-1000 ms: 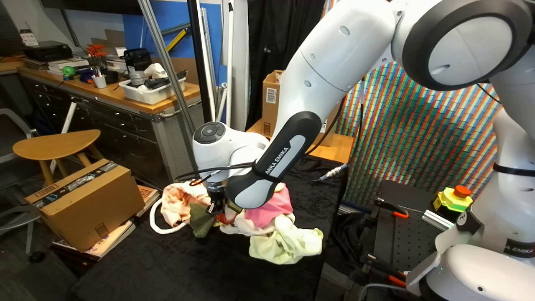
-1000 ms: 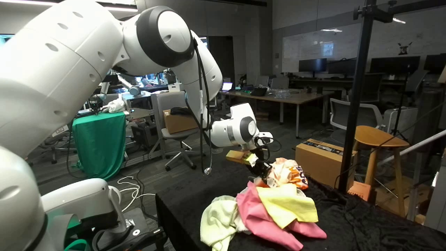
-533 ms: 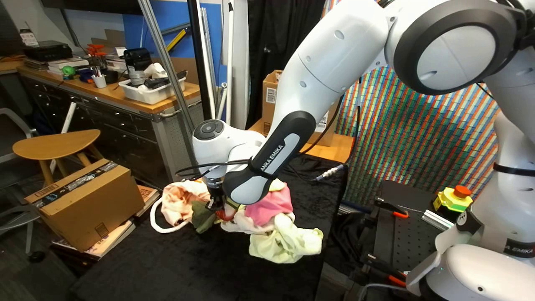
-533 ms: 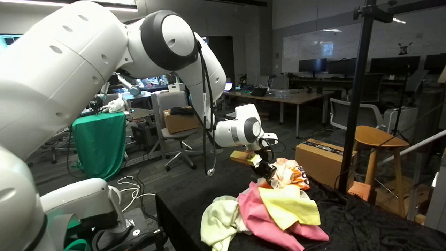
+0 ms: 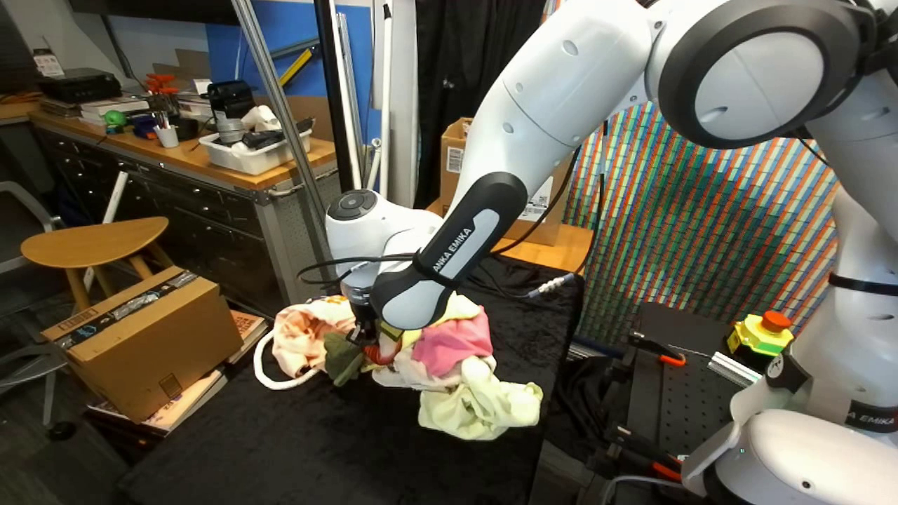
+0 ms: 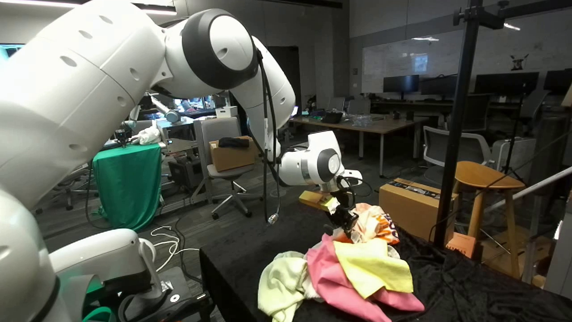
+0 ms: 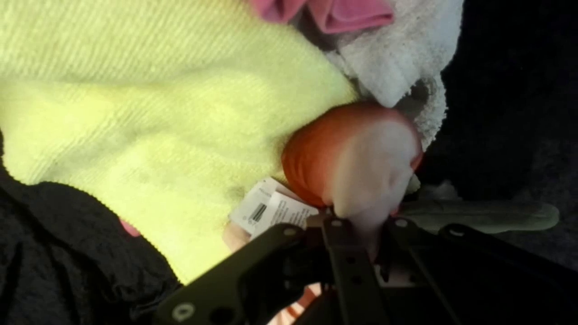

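My gripper (image 7: 365,225) is down in a heap of cloths and shut on an orange-and-white rounded thing. It also shows reddish below the gripper in an exterior view (image 5: 379,353). A ribbed yellow cloth (image 7: 180,113) lies beside it, with a white printed tag (image 7: 259,210) at its edge. An olive cloth (image 7: 487,215) is right of the fingers. A white cloth (image 7: 406,45) and a pink cloth (image 7: 347,13) lie beyond. The peach cloth (image 5: 302,337) sits against the gripper in both exterior views (image 6: 373,219). The fingertips are partly hidden.
A pale green cloth (image 5: 484,407) lies at the near side of the heap. A white hoop (image 5: 273,382) curves at its edge. The table is covered in black cloth (image 5: 295,449). A cardboard box (image 5: 147,344) and a stool (image 5: 95,242) stand beyond it.
My gripper has shifted a short way, upward in an exterior view. The olive cloth and the yellow and pink cloths have been dragged slightly along with it.
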### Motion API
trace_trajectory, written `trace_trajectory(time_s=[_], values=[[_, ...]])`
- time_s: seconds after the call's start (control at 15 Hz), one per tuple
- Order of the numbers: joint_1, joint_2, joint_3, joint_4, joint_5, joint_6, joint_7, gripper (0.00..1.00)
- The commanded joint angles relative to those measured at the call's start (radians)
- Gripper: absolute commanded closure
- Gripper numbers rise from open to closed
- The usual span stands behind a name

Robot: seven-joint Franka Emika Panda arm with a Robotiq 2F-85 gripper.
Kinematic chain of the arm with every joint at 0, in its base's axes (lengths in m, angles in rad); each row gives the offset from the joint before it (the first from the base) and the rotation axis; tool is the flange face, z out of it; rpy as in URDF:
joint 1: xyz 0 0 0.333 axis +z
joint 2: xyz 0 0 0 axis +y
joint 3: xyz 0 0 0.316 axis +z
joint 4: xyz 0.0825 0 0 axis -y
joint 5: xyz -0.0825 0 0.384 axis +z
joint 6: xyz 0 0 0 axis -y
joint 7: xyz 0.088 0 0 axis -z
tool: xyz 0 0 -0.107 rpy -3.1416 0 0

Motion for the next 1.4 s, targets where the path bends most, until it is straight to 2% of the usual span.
trace_trajectory(time_s=[0.0, 0.13, 0.2, 0.27, 0.33, 0.8, 0.87, 1.33], values=[[-0.045, -0.029, 0.040, -0.013, 0.031, -0.022, -0.056, 0.94], [-0.057, -0.035, 0.051, -0.017, 0.038, -0.025, -0.069, 0.90], [-0.061, -0.036, 0.053, -0.018, 0.041, -0.027, -0.070, 0.62], [-0.066, -0.044, 0.055, -0.024, 0.042, -0.026, -0.072, 0.61], [-0.070, -0.046, 0.057, -0.025, 0.044, -0.026, -0.073, 0.55], [-0.073, -0.084, 0.045, -0.056, 0.035, -0.022, -0.059, 0.03], [-0.073, -0.090, 0.044, -0.059, 0.035, -0.022, -0.057, 0.00], [-0.066, -0.136, 0.035, -0.094, 0.022, -0.019, -0.047, 0.00]])
